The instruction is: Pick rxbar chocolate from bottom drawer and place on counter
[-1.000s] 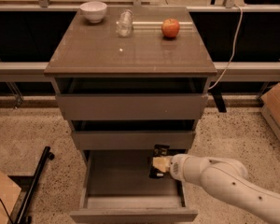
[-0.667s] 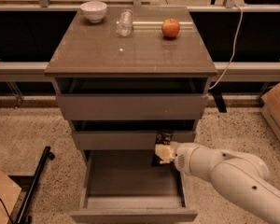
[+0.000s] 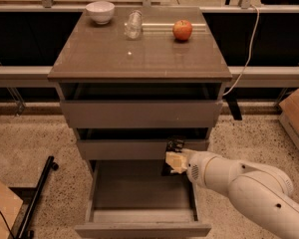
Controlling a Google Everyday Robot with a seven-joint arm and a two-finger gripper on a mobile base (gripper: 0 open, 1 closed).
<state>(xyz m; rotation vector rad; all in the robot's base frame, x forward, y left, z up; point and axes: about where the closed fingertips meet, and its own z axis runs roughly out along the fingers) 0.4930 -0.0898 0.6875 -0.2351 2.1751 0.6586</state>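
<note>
The rxbar chocolate (image 3: 175, 145) is gripped by the clenched gripper (image 3: 173, 159) at the 1 o'clock corner of the open bottom drawer (image 3: 139, 229) — level with the middle drawer front (image 3: 134, 149). On the lift, the bar could be knocked loose against the protruding upper drawers or the edge of the counter (image 3: 139, 59). On the counter, placement is constrained by an apple (image 3: 182, 30) at 1 o'clock, a glass (image 3: 133, 24) at 12 and a bowl (image 3: 100, 11) at 11.

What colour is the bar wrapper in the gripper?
Black; the rxbar chocolate shows in the camera view, clamped in the gripper above the bottom drawer.
</note>
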